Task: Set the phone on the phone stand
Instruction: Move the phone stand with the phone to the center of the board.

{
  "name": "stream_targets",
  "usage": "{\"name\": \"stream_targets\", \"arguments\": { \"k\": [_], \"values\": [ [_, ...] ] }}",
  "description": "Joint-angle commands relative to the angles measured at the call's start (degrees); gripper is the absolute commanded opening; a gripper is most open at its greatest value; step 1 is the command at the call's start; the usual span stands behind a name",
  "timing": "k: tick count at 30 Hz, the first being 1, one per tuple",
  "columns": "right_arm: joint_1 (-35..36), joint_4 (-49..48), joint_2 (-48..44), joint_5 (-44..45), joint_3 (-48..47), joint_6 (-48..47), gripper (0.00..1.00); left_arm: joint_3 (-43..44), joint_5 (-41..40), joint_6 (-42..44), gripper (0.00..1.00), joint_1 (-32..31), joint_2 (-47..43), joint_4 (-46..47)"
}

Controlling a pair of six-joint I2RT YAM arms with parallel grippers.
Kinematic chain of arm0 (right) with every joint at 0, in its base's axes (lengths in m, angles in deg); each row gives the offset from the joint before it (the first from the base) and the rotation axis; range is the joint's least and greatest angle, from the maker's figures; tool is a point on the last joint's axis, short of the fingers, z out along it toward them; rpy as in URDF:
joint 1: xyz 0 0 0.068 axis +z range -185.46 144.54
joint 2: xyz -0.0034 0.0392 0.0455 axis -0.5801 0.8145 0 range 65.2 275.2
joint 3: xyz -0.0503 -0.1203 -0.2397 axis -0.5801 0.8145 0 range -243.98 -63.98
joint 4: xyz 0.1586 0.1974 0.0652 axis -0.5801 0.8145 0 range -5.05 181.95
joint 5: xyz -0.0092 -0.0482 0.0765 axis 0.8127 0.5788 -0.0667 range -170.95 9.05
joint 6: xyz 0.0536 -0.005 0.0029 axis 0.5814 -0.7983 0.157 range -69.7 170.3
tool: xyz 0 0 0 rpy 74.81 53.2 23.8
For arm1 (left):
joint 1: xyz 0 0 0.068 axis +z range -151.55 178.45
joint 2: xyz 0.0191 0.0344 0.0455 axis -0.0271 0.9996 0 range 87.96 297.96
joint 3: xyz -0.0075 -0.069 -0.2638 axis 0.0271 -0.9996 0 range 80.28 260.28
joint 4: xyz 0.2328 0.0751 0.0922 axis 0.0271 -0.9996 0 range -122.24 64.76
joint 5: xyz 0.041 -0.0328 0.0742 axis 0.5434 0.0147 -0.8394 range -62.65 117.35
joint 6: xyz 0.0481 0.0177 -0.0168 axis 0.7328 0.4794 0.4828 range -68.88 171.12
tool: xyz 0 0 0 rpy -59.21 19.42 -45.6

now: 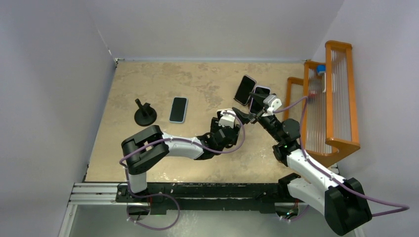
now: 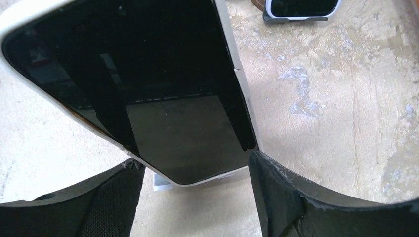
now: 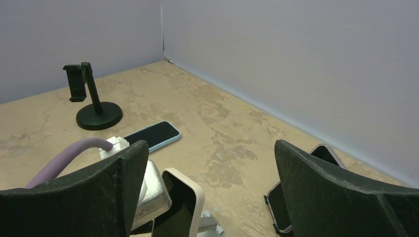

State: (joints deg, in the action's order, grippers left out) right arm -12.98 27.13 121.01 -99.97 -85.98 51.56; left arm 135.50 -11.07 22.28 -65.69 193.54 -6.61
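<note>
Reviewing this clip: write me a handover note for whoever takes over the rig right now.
The left gripper is open, jaws either side of the lower end of the white-cased phone; contact unclear.
The right gripper is open and empty, close by.
The white-cased phone leans on a small grey stand, with a second phone propped beside it. The blue-cased phone lies flat next to the black stand.
Left: confirm the white one is seated, then back off. The blue one is not on a stand yet.
</note>
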Motion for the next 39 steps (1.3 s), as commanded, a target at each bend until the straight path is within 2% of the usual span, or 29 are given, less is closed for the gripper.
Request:
{"name": "stream_targets", "arguments": {
  "k": [1,5,8,10,11,15,20,31,39],
  "values": [
    [0.2,-3.1,0.0,-0.8,-0.1,-0.7,0.99,0.4,-1.1,6.8,0.73,0.5,-3.4,4.9],
    [0.2,-3.1,0.1,-1.1,-0.1,-0.7,0.99,1.3,-0.5,8.7,0.75,0.5,-3.7,5.2],
    [0.2,-3.0,0.1,-1.3,-0.1,-0.8,0.99,2.6,-0.7,7.3,0.88,0.5,-3.7,3.2],
    [0.2,-3.0,0.0,-1.3,-0.1,-0.8,0.99,3.5,-0.4,3.5,0.98,0.5,-3.9,0.6],
    [0.2,-2.9,0.0,-1.4,-0.1,-0.9,0.99,3.9,-0.2,2.3,1.0,0.5,-4.1,-0.6],
    [0.2,-3.0,-0.1,-1.6,0.0,-0.8,0.99,4.1,1.7,-6.4,1.0,0.5,-5.3,-4.1],
    [0.2,-2.9,-0.8,-2.1,0.1,-0.8,0.99,4.6,2.7,-12.2,1.0,0.5,-5.0,-5.5],
    [0.2,-2.4,-1.9,-2.5,0.2,-1.0,0.99,9.2,2.0,-17.7,1.0,2.2,-1.7,-12.0],
    [0.2,-2.5,-1.8,-3.0,0.2,-1.0,0.99,9.9,1.3,-17.8,0.97,3.9,0.3,-14.0]
  ]
}}
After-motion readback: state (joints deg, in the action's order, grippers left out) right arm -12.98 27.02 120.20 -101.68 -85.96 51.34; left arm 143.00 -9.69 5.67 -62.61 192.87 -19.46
